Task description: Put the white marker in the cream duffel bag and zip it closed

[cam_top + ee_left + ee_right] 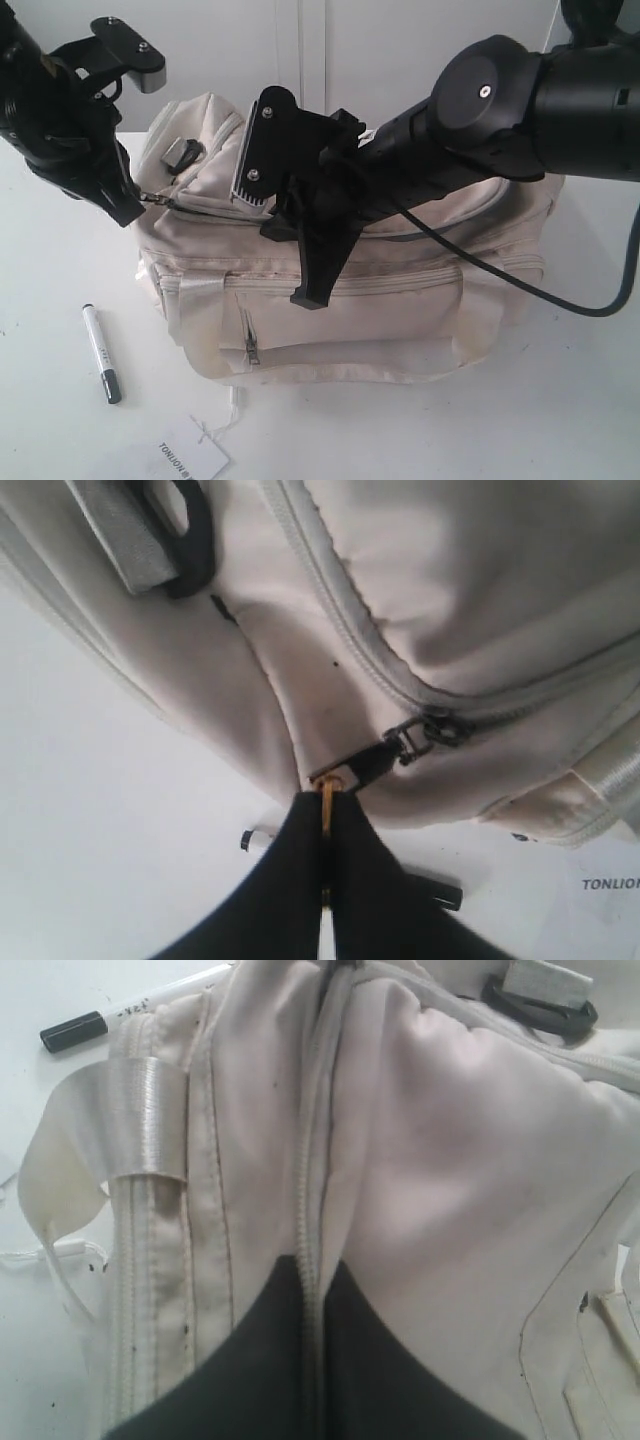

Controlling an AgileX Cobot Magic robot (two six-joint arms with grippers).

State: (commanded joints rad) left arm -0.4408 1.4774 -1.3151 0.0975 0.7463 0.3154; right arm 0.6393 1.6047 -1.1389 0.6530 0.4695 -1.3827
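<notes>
Black fingers [290,880] of the left gripper [325,800] are pressed together on the zip pull [360,768] of the cream duffel bag [480,590]. A brass-coloured tip of that pull is seen between them. The pull is stretched taut from the fingertips to the slider [438,728], which sits just beyond them on the bag's top zip. A black strap ring [190,540] is seen further off, past the slider, at the bag's end.

The right gripper [312,1265] is closed as well. Its fingers [250,1360] are set down on the top of the bag, and a ridge of cream fabric carrying a line of zip teeth is pinched between them. To one side of these fingers a shiny satin handle [140,1110] is looped over the bag's edge.

From the exterior view, the left gripper [135,205] is found at the bag's end and the right gripper [312,290] over the middle of the bag [400,320], above the front pocket [340,345].

The white marker [101,352] is not in the bag. It lies flat on the white table [60,420], below the left gripper and apart from it, well away from the right gripper. Its black cap is pointed away from the bag. A paper tag [190,460] lies on the table near the marker, further from both grippers.
</notes>
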